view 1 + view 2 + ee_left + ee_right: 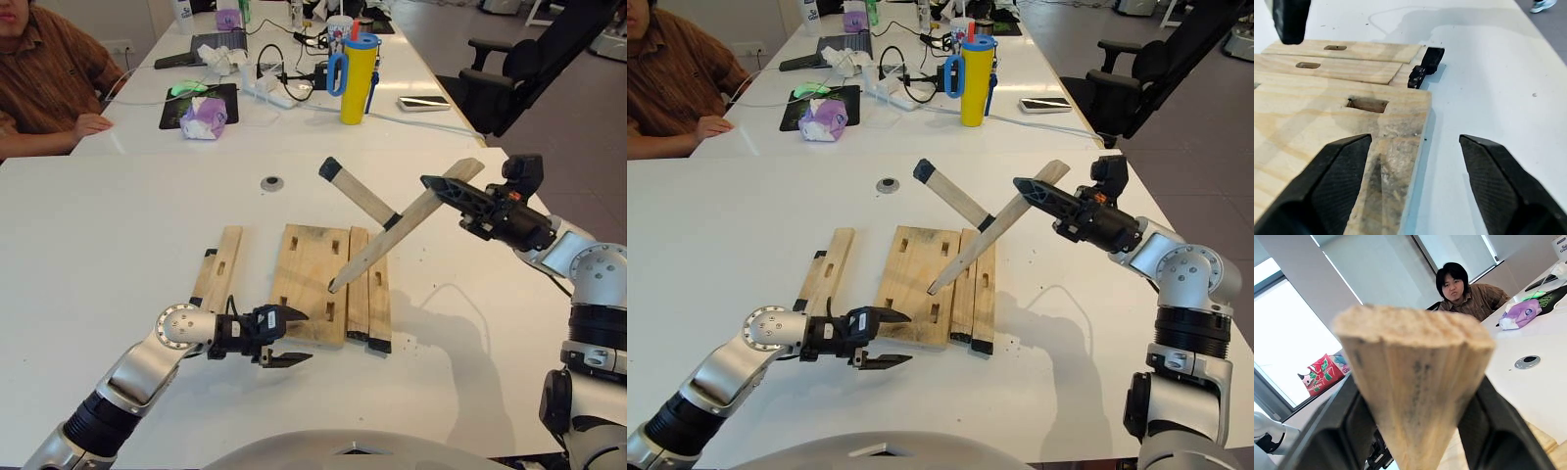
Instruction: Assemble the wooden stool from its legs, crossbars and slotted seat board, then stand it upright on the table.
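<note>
The slotted seat board (312, 274) lies flat mid-table. Two wooden legs (369, 299) rest side by side against its right edge, and another leg (220, 264) lies apart to its left. My left gripper (306, 336) is open at the board's near edge. In the left wrist view its fingers (1337, 181) straddle the board's near corner (1396, 122). My right gripper (460, 194) is shut on the upper end of a long leg (392, 235) joined crosswise to a black-capped piece (355, 191). The leg slants down, its tip just over the board. The leg's end grain (1415, 362) sits between the right fingers.
A round cable grommet (271, 183) sits in the table behind the board. On the far table stand a yellow bottle (358, 67), a phone (423, 103), a purple bag (203, 117) and cables. A black office chair (519, 69) stands at the right.
</note>
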Robot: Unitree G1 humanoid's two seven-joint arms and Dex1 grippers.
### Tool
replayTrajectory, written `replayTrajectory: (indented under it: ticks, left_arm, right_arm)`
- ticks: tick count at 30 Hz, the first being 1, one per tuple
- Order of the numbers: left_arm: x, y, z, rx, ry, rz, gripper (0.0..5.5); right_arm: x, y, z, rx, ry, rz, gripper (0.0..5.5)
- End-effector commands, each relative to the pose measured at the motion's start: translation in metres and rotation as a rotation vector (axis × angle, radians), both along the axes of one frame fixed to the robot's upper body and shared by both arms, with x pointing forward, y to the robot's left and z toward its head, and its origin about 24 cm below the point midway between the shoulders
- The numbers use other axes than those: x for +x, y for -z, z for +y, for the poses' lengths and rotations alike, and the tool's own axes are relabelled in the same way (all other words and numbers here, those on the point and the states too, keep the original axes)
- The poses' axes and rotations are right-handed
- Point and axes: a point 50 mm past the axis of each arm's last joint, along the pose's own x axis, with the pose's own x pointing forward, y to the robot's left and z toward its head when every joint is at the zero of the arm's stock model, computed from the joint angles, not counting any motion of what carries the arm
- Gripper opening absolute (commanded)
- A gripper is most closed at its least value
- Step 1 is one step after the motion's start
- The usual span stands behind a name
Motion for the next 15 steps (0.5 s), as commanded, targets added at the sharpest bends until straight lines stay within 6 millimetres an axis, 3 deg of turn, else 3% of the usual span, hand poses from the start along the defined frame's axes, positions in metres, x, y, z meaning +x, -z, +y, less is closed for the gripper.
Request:
replayTrajectory:
  ticks: [1, 8, 15]
  left_arm:
    - [0.01, 0.01, -0.003, 0.056, -0.033, -0.067, 3.34]
    - [0.012, 0.031, 0.005, 0.162, -0.054, -0.007, 3.34]
    - [0.012, 0.038, 0.008, 0.199, -0.04, 0.038, 3.34]
  right_arm:
    - [0.0, -0.007, 0.005, -0.031, -0.004, -0.075, 2.06]
    - [-0.003, -0.003, 0.015, -0.085, -0.079, -0.116, 2.06]
    - [-0.002, 0.006, 0.022, -0.16, -0.135, -0.143, 2.06]
